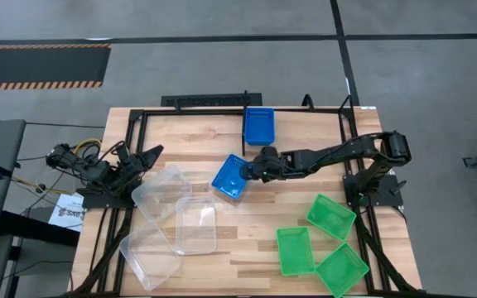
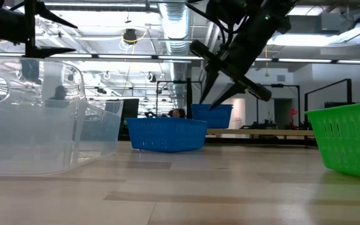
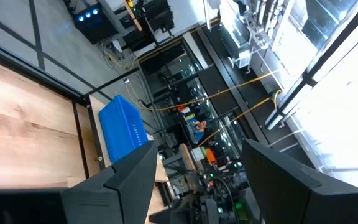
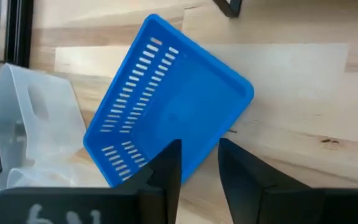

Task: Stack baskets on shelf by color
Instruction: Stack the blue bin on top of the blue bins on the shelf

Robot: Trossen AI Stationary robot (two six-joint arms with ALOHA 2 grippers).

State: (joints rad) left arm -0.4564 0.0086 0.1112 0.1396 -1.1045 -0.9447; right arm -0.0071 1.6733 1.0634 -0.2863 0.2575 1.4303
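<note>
Here the right gripper, fingers narrowly parted, hangs just above the near rim of the tilted blue basket beside the clear baskets, so it should straddle that rim squarely before pinching, I judge.

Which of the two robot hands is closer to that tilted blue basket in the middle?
The right gripper hangs just over the tilted blue basket. The left gripper waits at the table's left edge, beyond the clear baskets.
</note>
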